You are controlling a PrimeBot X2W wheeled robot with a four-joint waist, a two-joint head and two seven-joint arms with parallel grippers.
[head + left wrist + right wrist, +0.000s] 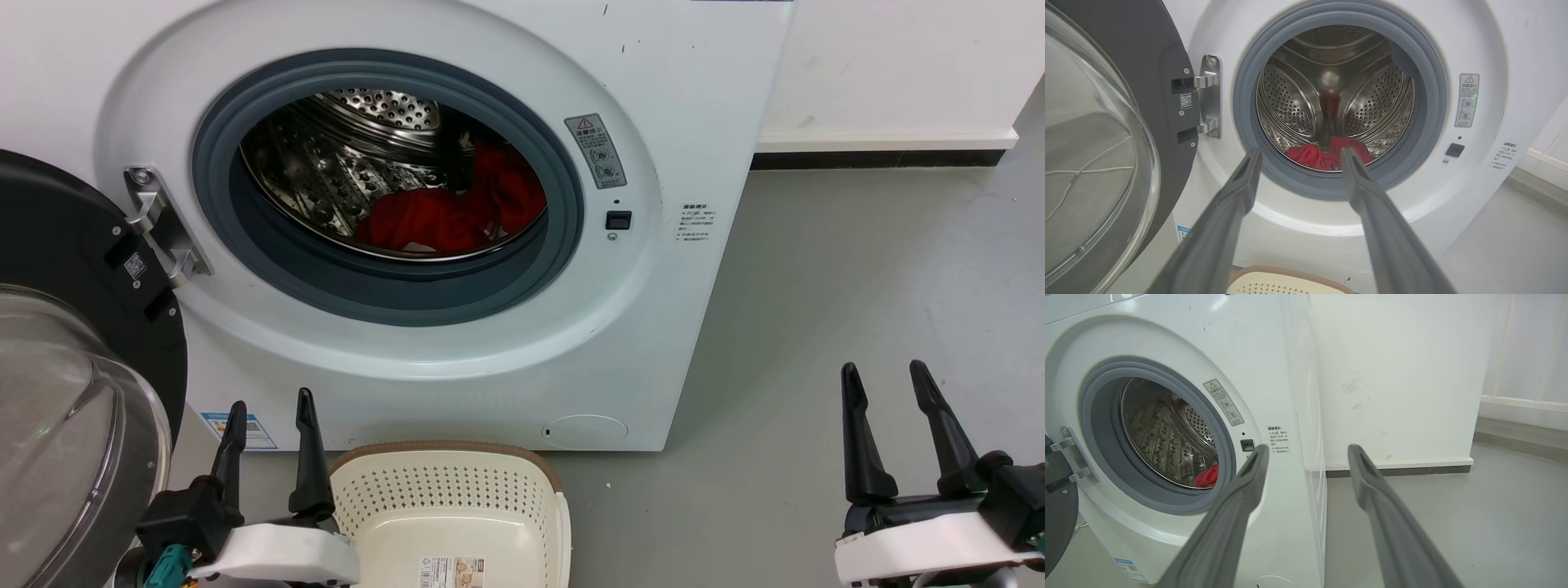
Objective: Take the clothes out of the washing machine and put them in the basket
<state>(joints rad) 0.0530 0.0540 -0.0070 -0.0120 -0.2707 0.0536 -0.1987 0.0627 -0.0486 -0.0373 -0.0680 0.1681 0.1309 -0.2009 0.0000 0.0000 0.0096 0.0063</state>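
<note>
Left gripper [271, 402] hangs low before the washing machine [694, 82] with its two dark fingers [309, 457] apart and nothing between them, just beside the left end of the basket [445, 447]. In its wrist view the fingers point straight into the drum [1290, 98]. Right gripper [884, 367] is also spread and empty, well apart to the right, over the grey floor [857, 269] past the corner of the machine. The step in hand, as I judge it, is the reach into the drum, and nothing of the task is done yet. The clothes [445, 216] lie as a red heap on the bottom of the drum, toward its right side. The basket stands on the floor under the opening, with no cloth in the part I can see. The left arm seems the better one for this, because it is lined up with the opening. It should go in through the middle, over the grey seal [392, 294], keeping away from the open door [57, 237] and its hinge [159, 220] at the left. Then it should come down on the thick part of the heap and close only when cloth is between the fingers. Soft cloth may slip or drag on the seal, so a deep pinch and a slow lift are safer.
</note>
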